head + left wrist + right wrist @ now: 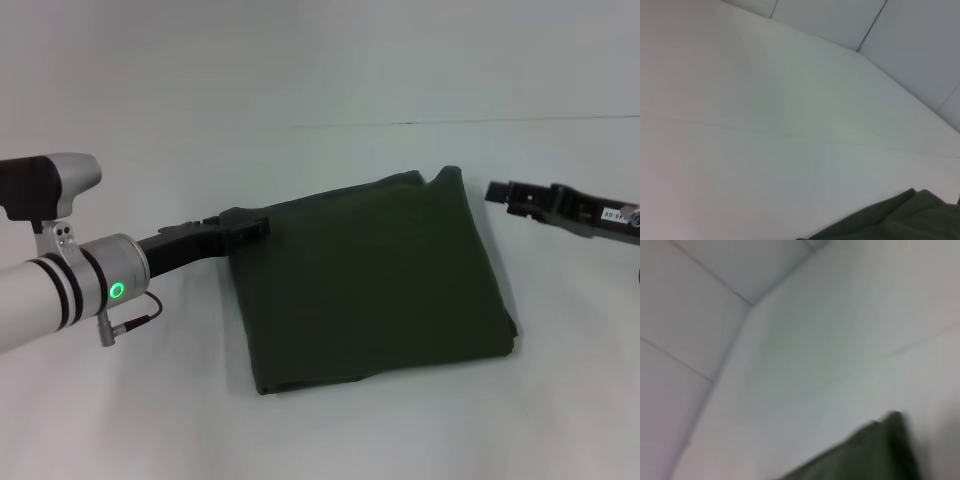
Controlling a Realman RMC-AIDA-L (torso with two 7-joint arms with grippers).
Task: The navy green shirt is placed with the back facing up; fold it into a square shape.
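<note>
The navy green shirt (pixel 370 280) lies on the white table as a folded, roughly square dark olive bundle, plain side up. My left gripper (pixel 255 226) reaches in from the left and rests at the shirt's far left corner, touching the fabric. My right gripper (pixel 497 192) hovers to the right of the shirt's far right corner, a short gap away from it. In the left wrist view only an edge of the shirt (pixel 890 222) shows, and the right wrist view catches a corner of the shirt (pixel 865 455).
The white table (pixel 300 80) stretches all around the shirt, with a thin seam line (pixel 450 123) running across its far part. Pale wall panels (pixel 910 30) stand beyond the table.
</note>
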